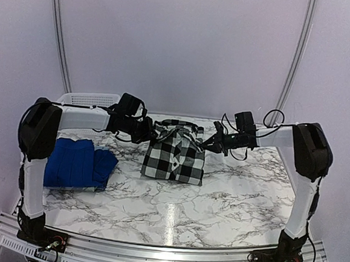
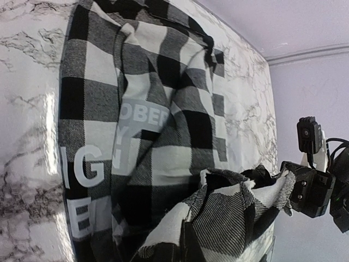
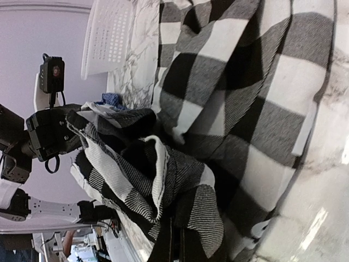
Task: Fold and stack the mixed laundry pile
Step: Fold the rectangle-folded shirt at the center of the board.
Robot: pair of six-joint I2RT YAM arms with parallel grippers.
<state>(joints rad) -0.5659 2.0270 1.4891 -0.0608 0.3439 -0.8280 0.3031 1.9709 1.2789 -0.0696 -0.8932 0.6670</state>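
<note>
The black-and-white buffalo-check flannel shirt point(image 1: 174, 160) lies in the middle of the marble table, with its far edge lifted. My left gripper point(image 1: 152, 131) is shut on the left end of that raised edge. My right gripper point(image 1: 208, 143) is shut on the right end. Between them the cloth hangs bunched. In the left wrist view the flannel shirt point(image 2: 147, 125) fills the middle of the frame and hides my own fingers; the right gripper point(image 2: 289, 183) pinches the cloth at the far side. The right wrist view shows the left gripper point(image 3: 68, 128) gripping the same fold. A folded royal-blue shirt point(image 1: 78, 163) lies at the left.
A white lattice basket point(image 1: 92, 99) stands at the back left behind the left arm, and shows in the right wrist view as the basket point(image 3: 109, 35). The marble table point(image 1: 218, 201) stretches toward the arm bases.
</note>
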